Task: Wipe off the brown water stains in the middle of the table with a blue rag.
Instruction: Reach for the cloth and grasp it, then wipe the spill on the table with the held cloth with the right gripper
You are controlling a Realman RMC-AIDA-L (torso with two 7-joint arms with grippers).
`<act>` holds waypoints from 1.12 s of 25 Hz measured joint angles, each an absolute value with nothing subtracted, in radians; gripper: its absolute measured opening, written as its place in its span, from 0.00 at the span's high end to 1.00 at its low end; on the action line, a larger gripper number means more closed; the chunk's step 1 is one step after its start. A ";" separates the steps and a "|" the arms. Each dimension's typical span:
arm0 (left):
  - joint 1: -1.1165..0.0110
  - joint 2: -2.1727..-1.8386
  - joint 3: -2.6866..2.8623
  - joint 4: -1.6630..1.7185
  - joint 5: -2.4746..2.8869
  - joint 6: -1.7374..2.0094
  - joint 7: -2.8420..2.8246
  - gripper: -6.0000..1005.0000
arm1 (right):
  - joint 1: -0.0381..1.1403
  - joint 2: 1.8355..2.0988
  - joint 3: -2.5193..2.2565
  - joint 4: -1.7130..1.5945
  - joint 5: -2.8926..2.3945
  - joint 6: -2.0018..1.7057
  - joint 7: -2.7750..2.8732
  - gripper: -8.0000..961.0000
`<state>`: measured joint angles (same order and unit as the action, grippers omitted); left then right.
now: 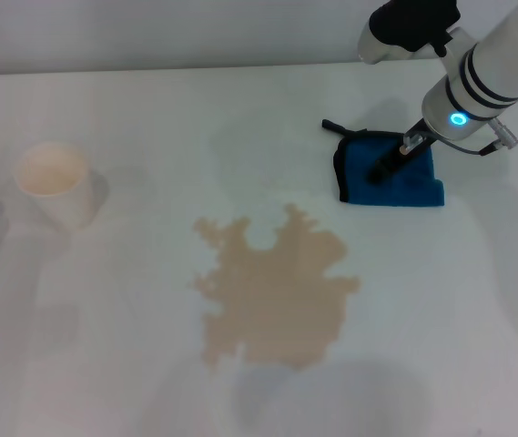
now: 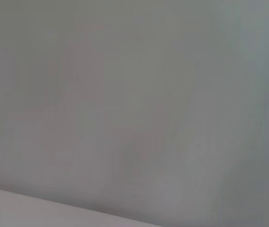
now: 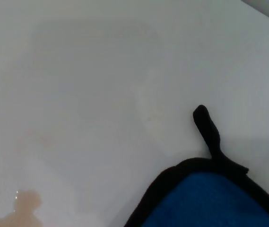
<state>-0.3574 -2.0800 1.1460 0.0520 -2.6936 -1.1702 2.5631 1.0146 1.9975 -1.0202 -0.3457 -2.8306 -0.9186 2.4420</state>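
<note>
White smooth desk (image 1: 149, 127): right gripper (image 1: 388, 167) presses the folded blue rag (image 1: 395, 177), fingers' state unclear, beside the tan-brown puddle (image 1: 277, 291).

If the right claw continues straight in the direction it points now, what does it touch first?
Most likely the blue rag: the right claw points down onto it and appears nearly in contact, though exact height is unclear.

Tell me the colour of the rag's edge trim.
Black, around the bright blue rag; the right wrist view shows it best.
</note>
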 joint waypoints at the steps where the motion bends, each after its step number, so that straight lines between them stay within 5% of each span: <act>1: -0.357 -2.080 1.146 0.052 -2.694 -1.170 2.563 0.12 | 1.015 1.997 -1.020 -0.347 -2.831 -0.921 2.442 0.53; 18: -0.364 -2.080 1.141 0.051 -2.694 -1.168 2.566 0.12 | 1.001 2.013 -1.065 -0.438 -2.811 -0.977 2.432 0.90; 28: -0.369 -2.080 1.140 0.051 -2.694 -1.167 2.566 0.12 | 0.951 2.022 -1.335 -0.480 -2.483 -0.993 2.427 0.90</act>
